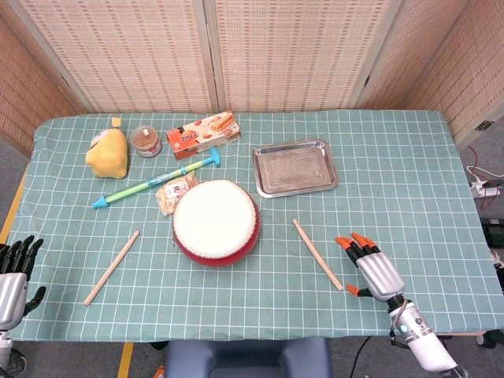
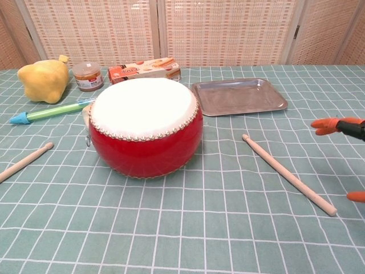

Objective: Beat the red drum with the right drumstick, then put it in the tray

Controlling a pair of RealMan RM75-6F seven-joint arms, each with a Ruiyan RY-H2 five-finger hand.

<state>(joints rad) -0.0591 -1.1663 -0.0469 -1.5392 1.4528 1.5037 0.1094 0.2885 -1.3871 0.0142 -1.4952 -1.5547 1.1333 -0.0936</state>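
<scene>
The right drumstick (image 1: 317, 253) lay on the worktop (image 1: 394, 173) near its front edge, just left of the right robot hand (image 1: 372, 268). That hand hovered empty, fingers spread wide, not touching the stick.

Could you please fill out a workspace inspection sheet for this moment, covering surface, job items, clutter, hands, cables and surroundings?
Surface: table under a green checked cloth, flat.
Job's things: red drum upright at centre; right drumstick flat on the cloth right of it, untouched; metal tray behind, nothing in it.
Clutter: left drumstick, yellow plush toy, small jar, snack box, green-blue pen-like stick, small wrapped packet.
Hands: right hand open, beside the right drumstick's near end, not touching; left hand open at the table's left edge.
Cables: white cable and plug on the floor at right.
Surroundings: woven folding screens behind.
</scene>
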